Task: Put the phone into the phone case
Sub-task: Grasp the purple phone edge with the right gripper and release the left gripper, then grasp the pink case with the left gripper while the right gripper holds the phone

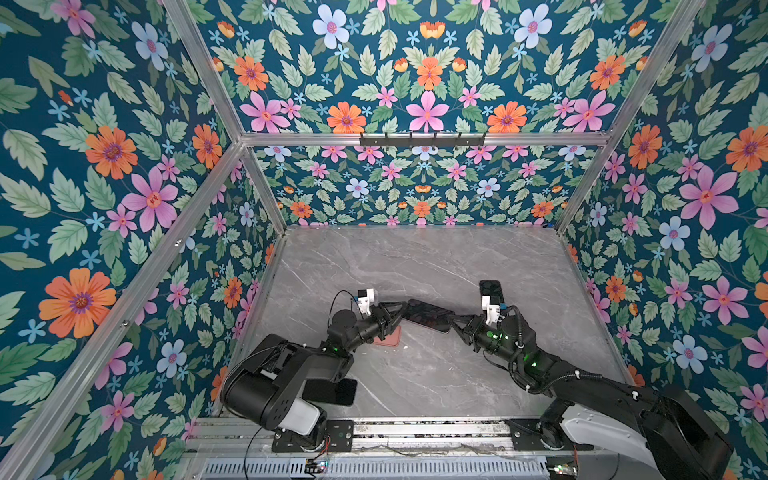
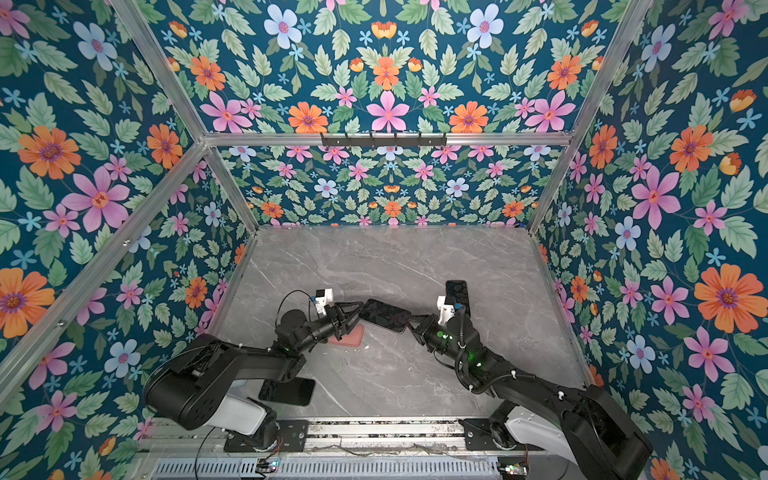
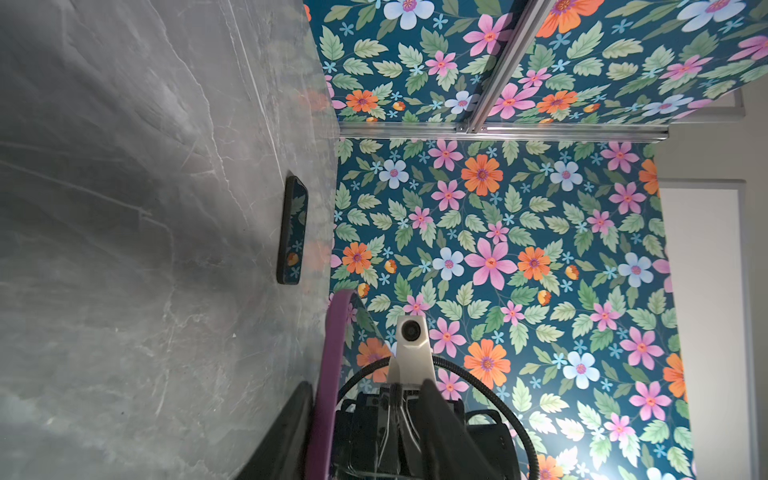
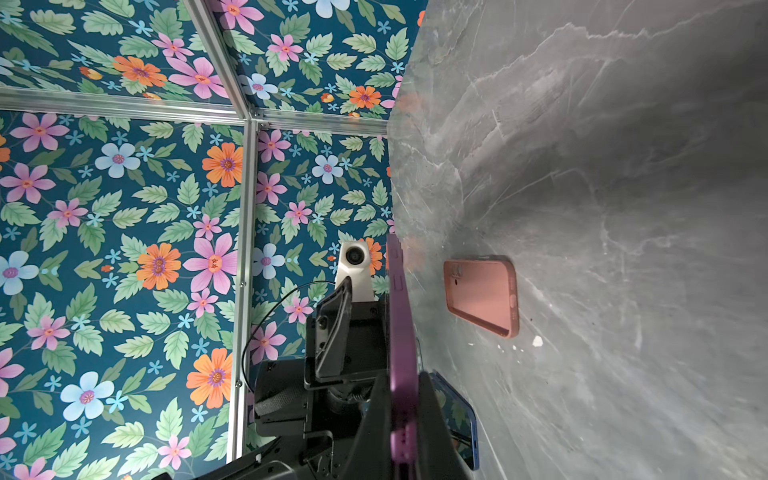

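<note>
A dark-screened phone hangs above the grey table between my two grippers. It sits in a purple phone case, which shows edge-on in both wrist views. My right gripper is shut on one end of the case, both fingers pressed flat on it. My left gripper stands open at the other end. One of its fingers lies beside the purple edge, the other well apart from it.
A pink case lies on the table under the left gripper. Another phone lies beyond the right wrist. A blue phone lies near the left arm's base. Floral walls close three sides.
</note>
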### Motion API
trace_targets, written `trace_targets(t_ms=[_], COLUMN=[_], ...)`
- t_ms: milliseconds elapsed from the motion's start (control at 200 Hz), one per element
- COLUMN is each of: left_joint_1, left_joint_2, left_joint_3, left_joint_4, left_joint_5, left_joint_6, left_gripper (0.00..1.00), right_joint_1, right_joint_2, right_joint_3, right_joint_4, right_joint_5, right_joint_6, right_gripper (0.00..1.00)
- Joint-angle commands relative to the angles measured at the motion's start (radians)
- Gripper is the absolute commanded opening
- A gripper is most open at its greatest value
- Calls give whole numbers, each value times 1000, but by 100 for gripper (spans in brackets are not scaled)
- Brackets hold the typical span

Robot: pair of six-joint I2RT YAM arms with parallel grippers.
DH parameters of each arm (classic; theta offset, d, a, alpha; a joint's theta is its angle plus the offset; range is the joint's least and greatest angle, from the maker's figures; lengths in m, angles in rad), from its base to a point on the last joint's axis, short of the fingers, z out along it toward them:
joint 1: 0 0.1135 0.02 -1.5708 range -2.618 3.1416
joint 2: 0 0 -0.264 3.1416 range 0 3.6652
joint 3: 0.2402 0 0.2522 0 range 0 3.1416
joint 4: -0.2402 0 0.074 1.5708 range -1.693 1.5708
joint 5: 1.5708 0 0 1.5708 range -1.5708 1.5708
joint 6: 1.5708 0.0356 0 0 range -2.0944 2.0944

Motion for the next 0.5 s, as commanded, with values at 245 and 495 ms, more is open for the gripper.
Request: trace_targets(t_ms=[245, 495], left_joint_1=[94, 279], left_joint_2=[-284, -224], left_joint_3=[257, 346], left_joint_4=[-1171, -1439], left_joint_5=[-179, -195], left_joint_6=[610, 786], left_gripper=[82, 86], right_joint_1=[-19, -43], right_joint_2=[-34, 46], right_joint_3=[16, 105], right_joint_4=[-188, -256], right_joint_5=[-7, -111], right_joint_6=[-61, -156], right_gripper=[0, 0])
